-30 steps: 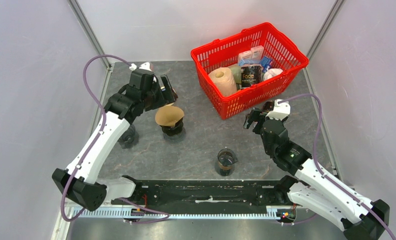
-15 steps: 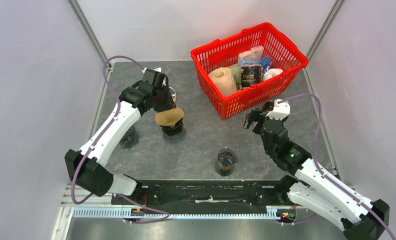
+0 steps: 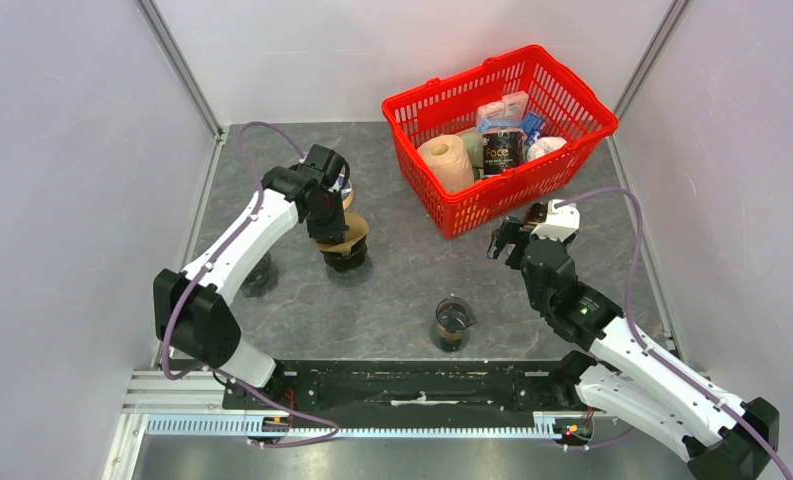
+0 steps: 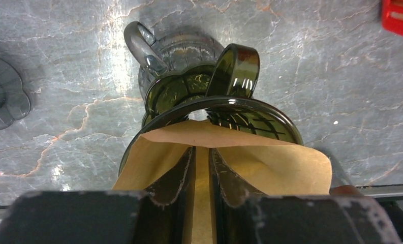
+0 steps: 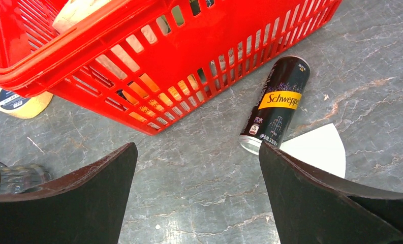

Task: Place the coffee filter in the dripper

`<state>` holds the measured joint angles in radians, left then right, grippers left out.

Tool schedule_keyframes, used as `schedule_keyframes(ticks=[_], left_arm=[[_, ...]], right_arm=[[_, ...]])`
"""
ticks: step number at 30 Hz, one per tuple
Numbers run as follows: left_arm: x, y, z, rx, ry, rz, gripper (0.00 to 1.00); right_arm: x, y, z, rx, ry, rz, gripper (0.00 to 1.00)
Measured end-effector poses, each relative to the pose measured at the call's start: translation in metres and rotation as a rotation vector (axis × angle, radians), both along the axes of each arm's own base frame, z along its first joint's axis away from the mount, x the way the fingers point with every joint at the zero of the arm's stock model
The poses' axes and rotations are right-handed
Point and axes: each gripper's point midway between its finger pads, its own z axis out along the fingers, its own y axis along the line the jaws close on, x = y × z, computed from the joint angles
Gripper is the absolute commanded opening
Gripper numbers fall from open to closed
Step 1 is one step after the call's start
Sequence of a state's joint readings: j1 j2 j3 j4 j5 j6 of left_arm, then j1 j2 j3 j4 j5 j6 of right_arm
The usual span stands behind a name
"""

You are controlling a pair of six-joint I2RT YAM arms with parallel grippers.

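Note:
A brown paper coffee filter (image 3: 352, 233) (image 4: 273, 165) lies over the dark green dripper (image 3: 347, 258) (image 4: 255, 105), which stands on a glass server at mid-left of the table. My left gripper (image 3: 328, 226) (image 4: 203, 148) points down into the filter. Its jaws are drawn almost together, with a strip of the paper filling the slit between them, and the filter spreads out to both sides of the fingers. Near the basket's front corner, my right gripper (image 3: 506, 241) (image 5: 196, 147) hovers wide open over bare table and holds nothing.
A red basket (image 3: 442, 215) (image 5: 138, 56) of groceries stands at the back right. Before it lie a black Schweppes can (image 5: 278, 104), a white fan-shaped paper (image 5: 316, 150) and a tape roll (image 5: 19, 101). A glass cup (image 3: 452, 323) sits front centre, a dark glass piece (image 3: 257, 275) at left.
The left arm moved down onto the filter, and its jaws went from wide open to nearly together. The right arm stayed put.

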<state>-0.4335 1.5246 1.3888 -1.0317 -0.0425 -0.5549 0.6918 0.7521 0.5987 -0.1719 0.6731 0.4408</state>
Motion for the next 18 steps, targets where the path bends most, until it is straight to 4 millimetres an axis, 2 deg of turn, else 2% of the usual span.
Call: schedule_keyframes(ticks=[9,18], left_arm=[[-0.004,-0.001,-0.001,0.014,0.048,-0.054,0.16],[-0.008,-0.006,-0.015,0.016,0.117,-0.093,0.13]], right_arm=[[0.000,0.000,-0.001,-0.003,0.003,0.000,0.97],[0.000,0.000,-0.002,-0.004,0.004,0.000,0.97]])
